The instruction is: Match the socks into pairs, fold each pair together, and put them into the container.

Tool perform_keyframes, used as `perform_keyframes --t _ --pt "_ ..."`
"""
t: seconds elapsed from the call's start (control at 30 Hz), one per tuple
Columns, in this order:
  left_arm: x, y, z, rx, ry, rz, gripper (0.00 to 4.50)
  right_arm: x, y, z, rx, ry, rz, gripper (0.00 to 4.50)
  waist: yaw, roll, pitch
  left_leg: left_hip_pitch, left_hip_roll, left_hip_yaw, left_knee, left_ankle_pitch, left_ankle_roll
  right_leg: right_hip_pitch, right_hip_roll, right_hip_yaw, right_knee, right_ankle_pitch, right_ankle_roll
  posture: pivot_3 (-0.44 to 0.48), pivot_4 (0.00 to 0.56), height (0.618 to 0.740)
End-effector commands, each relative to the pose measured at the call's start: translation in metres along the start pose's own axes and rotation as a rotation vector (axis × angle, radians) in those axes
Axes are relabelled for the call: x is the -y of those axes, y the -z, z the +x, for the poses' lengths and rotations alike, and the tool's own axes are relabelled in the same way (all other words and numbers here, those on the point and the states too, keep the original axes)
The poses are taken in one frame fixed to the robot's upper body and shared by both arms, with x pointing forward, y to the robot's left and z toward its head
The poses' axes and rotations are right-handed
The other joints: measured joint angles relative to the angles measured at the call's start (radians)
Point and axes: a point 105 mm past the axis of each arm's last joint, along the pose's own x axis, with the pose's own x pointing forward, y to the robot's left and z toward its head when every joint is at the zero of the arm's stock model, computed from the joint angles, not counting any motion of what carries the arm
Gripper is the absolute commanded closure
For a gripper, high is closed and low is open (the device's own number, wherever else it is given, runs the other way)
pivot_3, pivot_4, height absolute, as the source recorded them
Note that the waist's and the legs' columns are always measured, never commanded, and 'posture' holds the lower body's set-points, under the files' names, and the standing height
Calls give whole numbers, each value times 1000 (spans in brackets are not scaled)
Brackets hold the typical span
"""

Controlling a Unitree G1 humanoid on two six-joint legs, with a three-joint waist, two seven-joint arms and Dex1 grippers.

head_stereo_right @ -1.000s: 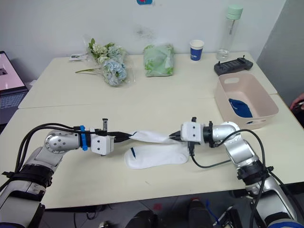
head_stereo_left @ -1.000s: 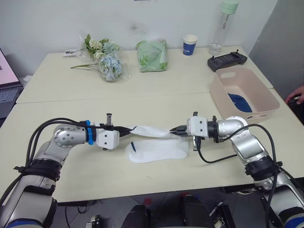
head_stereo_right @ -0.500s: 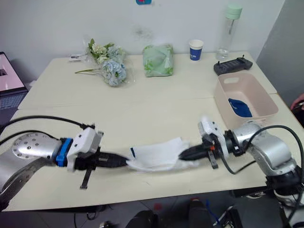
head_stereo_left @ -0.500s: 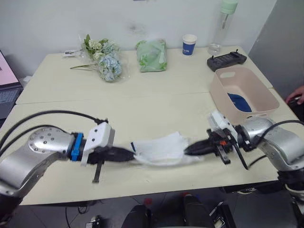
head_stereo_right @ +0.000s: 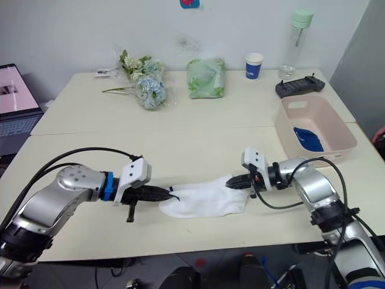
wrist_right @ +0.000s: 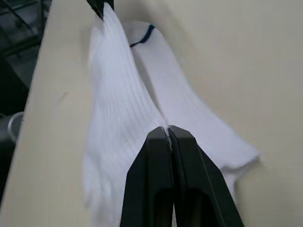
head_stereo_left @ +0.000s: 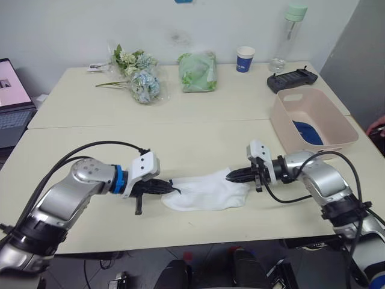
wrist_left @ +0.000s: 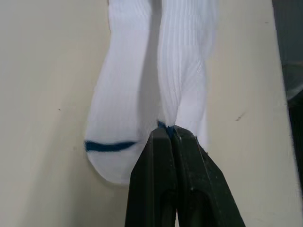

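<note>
Two white socks (head_stereo_left: pixel 207 191) lie side by side and overlapping on the table near its front edge. One sock (wrist_left: pixel 113 109) carries a thin blue stripe near its end. My left gripper (head_stereo_left: pixel 171 188) is shut on the left end of the other white sock (wrist_left: pixel 187 71). My right gripper (head_stereo_left: pixel 230 176) is shut on that sock's right end (wrist_right: pixel 128 118), so it lies lengthwise between the two grippers. The pale pink container (head_stereo_left: pixel 319 146) stands at the right of the table, beyond my right arm, with a blue sock (head_stereo_left: pixel 307 133) inside.
Along the far side of the table are a flower bunch (head_stereo_left: pixel 139 78), a pale green bag (head_stereo_left: pixel 197 71), a paper cup (head_stereo_left: pixel 244 59), a bottle (head_stereo_left: pixel 283 36) and a black controller (head_stereo_left: pixel 292 79). A laptop (head_stereo_left: pixel 13 102) sits far left. A person's hand (head_stereo_left: pixel 378 126) shows at the right edge.
The white sock that hung stretched between my grippers above the other one has come down and now lies on the table over it. Both grippers keep their hold. The camera shifted.
</note>
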Motion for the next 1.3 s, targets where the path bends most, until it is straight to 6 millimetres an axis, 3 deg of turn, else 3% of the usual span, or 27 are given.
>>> perform_keyframes --t 0.03,0.17,0.33,0.73,0.77,0.9,1.17,1.2,1.3 --pt "-8 -2 0 -9 -14 10 4472 9 -10 -4 15 29 -61 4500 -2 0 0 0 0 0 0 0 0 -1 0 0 0 0 0 0 150 740" --pt "-9 4 -3 -58 -1 12 4472 22 -13 0 16 79 -96 4500 -5 0 0 0 0 0 0 0 0 -1 0 0 0 0 0 0 150 740" --pt "-18 9 -4 -80 -57 7 4472 23 -19 5 35 77 -105 4500 -2 0 0 0 0 -1 0 0 0 -1 0 0 0 0 0 0 150 740" --pt "-20 13 2 -84 -66 -4 4472 27 -15 6 5 97 -111 4500 -2 0 0 0 0 -1 0 0 0 -1 0 0 0 0 0 0 150 740" --pt "-21 14 2 -84 -73 0 4289 28 -15 6 7 98 -113 4500 -2 0 0 0 0 -1 0 0 0 -1 0 0 0 0 0 0 150 740" --pt "-25 16 -1 -94 -92 2 3369 32 -21 4 32 133 -123 3516 -2 0 0 0 0 -1 0 0 0 -1 0 0 0 0 0 0 150 740" --pt "-37 3 -16 -34 -208 -10 908 36 -42 -20 140 216 -129 679 -2 0 0 0 0 -2 0 0 0 -1 -1 0 0 0 0 0 150 740" --pt "-37 -3 -20 -5 -217 -7 681 33 -49 -22 172 216 -130 435 -2 0 0 0 0 -2 0 0 0 -1 -1 0 0 0 0 0 150 740" --pt "-42 -26 -30 104 -307 73 681 21 -62 -25 235 218 -156 435 -1 0 0 -1 1 -2 0 0 0 -2 -1 0 0 0 0 0 150 740"
